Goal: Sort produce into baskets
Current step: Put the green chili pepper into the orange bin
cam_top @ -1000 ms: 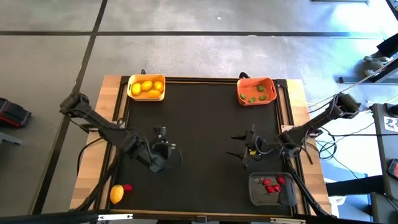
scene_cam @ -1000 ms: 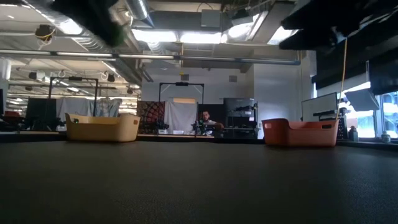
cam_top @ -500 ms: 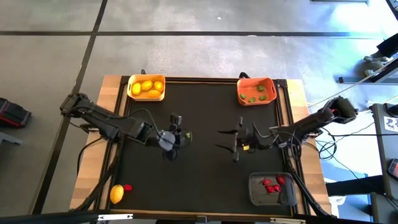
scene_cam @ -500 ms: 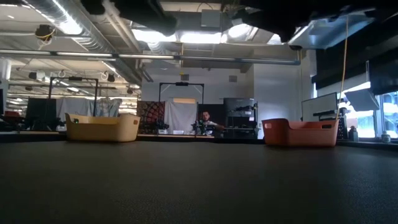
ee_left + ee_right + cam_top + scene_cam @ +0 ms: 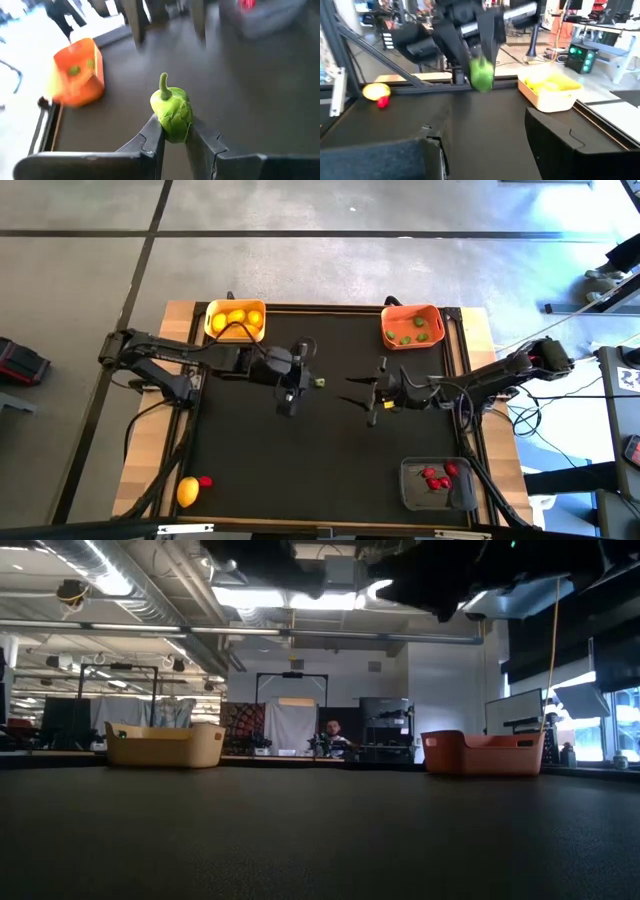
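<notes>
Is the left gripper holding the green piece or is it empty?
Holding it: the left gripper is shut on the green piece, pinched between both fingers.

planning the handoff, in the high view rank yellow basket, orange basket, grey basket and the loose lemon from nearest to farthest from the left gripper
From the left gripper, which holds a green piece:
1. Yellow basket, at the table's far-left corner.
2. Orange basket, at the far-right corner.
3. Loose lemon at the near-left edge and grey basket at the near-right corner: too close to call.
</notes>
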Tool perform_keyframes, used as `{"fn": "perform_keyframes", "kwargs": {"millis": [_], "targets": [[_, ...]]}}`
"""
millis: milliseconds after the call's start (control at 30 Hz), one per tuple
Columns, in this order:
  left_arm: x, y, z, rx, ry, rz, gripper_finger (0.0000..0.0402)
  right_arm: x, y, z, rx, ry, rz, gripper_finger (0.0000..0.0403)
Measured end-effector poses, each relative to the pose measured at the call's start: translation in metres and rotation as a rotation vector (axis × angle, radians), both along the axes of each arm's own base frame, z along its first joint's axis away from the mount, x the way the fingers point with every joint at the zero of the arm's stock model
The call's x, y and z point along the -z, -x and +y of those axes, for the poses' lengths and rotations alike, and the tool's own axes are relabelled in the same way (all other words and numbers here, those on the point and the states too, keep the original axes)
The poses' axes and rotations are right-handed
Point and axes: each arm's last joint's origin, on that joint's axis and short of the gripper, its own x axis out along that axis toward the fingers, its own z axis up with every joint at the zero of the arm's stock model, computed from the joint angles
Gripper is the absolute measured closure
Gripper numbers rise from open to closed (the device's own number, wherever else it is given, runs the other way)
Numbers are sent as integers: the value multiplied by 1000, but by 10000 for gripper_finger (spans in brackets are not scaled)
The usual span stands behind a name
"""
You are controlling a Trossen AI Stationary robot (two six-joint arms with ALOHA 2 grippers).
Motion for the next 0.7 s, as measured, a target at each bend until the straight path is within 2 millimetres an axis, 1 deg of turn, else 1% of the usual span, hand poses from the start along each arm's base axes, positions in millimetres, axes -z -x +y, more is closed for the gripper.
{"fn": "perform_keyframes", "kwargs": {"millis": [167, 300, 400, 467, 600, 700], "targets": [[-7, -10, 5, 0, 28, -126, 341, 8, -8, -5, -26, 7, 10, 217], [-6, -15, 5, 6, 26, -148, 341, 9, -14, -8, -42, 49, -42, 217], [-1, -17, 4, 7, 25, -132, 338, 6, -17, -13, -31, 82, -97, 217], [2, -19, 4, 4, 30, -122, 334, 3, -18, -15, -53, 92, -127, 217], [6, -22, 3, 1, 38, -117, 330, -2, -21, -19, -102, 93, -146, 217], [4, -23, 1, 8, 39, -137, 330, -3, -23, -19, -134, 92, -153, 217]]}}
